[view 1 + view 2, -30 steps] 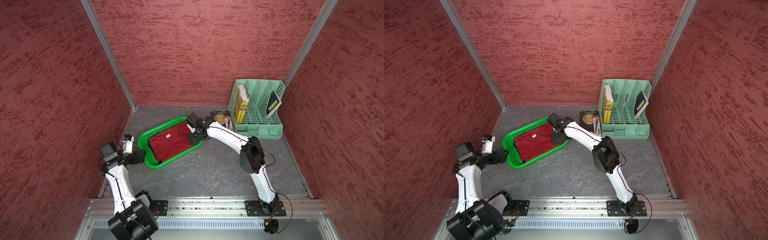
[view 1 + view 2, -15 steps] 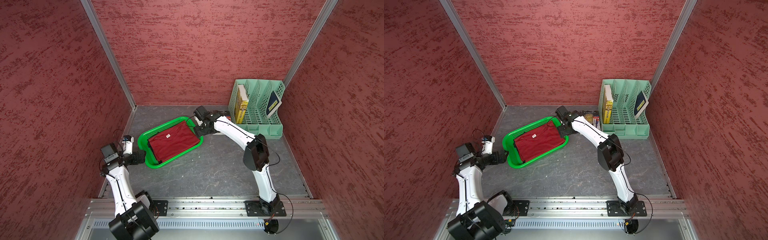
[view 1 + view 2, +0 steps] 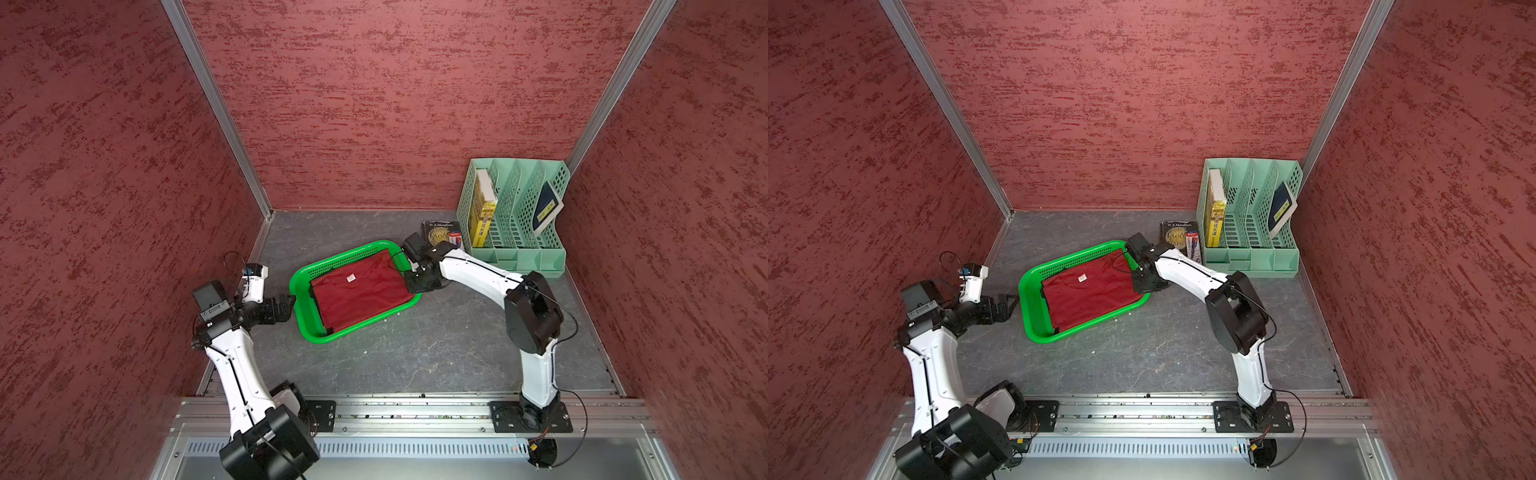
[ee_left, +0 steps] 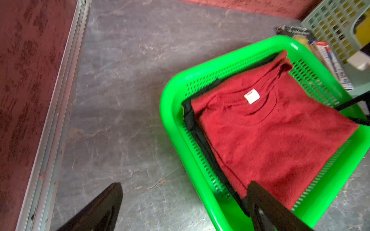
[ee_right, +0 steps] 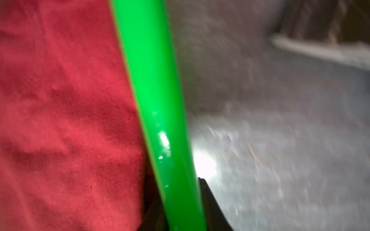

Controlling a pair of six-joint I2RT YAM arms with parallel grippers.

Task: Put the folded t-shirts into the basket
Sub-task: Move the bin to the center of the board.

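The bright green basket (image 3: pixel 365 323) (image 3: pixel 1096 320) lies slantwise on the grey floor. A dark red folded t-shirt (image 3: pixel 357 293) (image 3: pixel 1092 293) (image 4: pixel 276 136) lies on top inside it, white tag up. A black t-shirt (image 4: pixel 192 124) shows along its edge underneath. My right gripper (image 3: pixel 413 280) (image 3: pixel 1140 282) (image 5: pixel 180 192) is shut on the basket's right-end rim (image 5: pixel 156 100), one finger inside and one outside. My left gripper (image 3: pixel 291 305) (image 3: pixel 1013 301) (image 4: pixel 185 183) stands open at the basket's left end, well above the rim (image 4: pixel 200 170), not touching.
A mint-green file organizer (image 3: pixel 515 216) with books stands in the back right corner. A dark book (image 3: pixel 436 235) and a small box (image 3: pixel 455 240) lie flat beside it, just behind my right wrist. Red walls close in on three sides.
My right gripper drew back from over the red t-shirt to the basket's right end and closed on the rim. The left arm stayed where it was, open.
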